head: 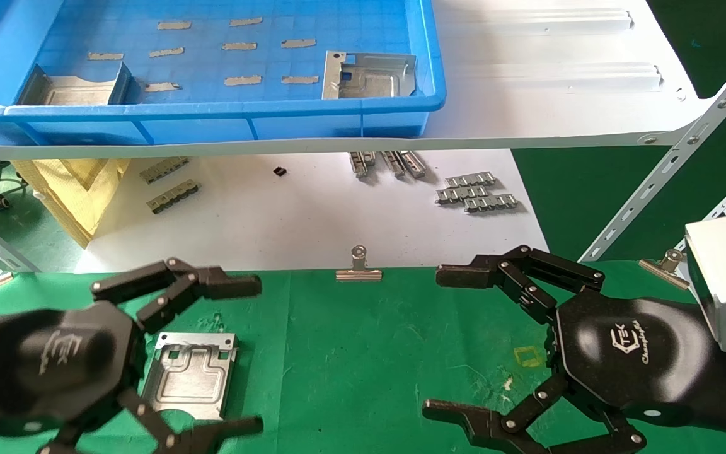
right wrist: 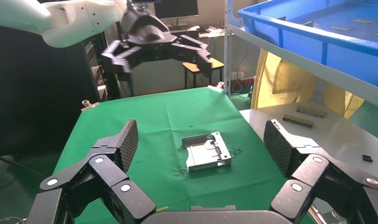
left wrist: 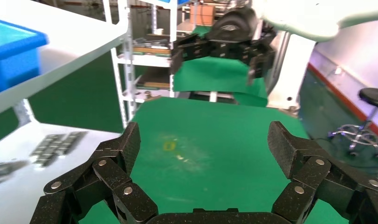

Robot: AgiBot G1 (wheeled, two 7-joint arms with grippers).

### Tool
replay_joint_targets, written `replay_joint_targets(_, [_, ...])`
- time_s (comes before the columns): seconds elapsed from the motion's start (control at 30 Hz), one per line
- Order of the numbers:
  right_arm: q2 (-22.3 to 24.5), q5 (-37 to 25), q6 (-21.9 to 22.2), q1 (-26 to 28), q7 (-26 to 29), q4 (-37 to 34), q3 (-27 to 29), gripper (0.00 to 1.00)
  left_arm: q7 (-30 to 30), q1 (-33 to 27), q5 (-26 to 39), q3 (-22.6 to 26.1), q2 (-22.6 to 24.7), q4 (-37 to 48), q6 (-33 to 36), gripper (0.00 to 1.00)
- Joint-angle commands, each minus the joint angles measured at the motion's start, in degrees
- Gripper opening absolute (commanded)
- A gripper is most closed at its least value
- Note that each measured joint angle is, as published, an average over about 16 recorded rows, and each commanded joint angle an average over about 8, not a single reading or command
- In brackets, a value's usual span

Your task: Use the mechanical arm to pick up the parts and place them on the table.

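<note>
One silver stamped part (head: 190, 375) lies flat on the green cloth table (head: 363, 353), just beside my left gripper (head: 243, 356), which hovers open and empty at the near left. My right gripper (head: 448, 343) hovers open and empty at the near right. Two more parts (head: 366, 75) (head: 76, 88) lie in the blue tray (head: 224, 113) on the white shelf. In the right wrist view the part (right wrist: 208, 151) lies on the cloth beyond my open right gripper (right wrist: 202, 141), with the left gripper (right wrist: 154, 44) farther off. The left wrist view shows my open left gripper (left wrist: 205, 147) over bare cloth (left wrist: 215, 135).
Silver binder clips (head: 358, 268) (head: 665, 265) hold the cloth's far edge. Ridged metal strips (head: 476, 192) lie on the white sheet behind it. The white shelf (head: 558, 113) overhangs that sheet, with its slanted upright (head: 672, 164) at the right. A yellow square outline (head: 530, 356) marks the cloth.
</note>
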Motion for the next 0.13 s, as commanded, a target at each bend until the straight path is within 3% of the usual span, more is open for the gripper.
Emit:
replay_joint_targets(0.03, [0.00, 0.00, 0.01, -0.01, 0.00, 0.00, 0.00, 1.00, -1.84, 1.06, -0.42, -1.02, -0.39, -2.59, -0.23, 1.00])
replay_joint_targets(0.13, [0.00, 0.00, 0.01, -0.01, 0.00, -0.01, 0.00, 1.00, -2.45, 1.47, -0.61, -1.42, -0.54, -3.62, -0.30, 1.00])
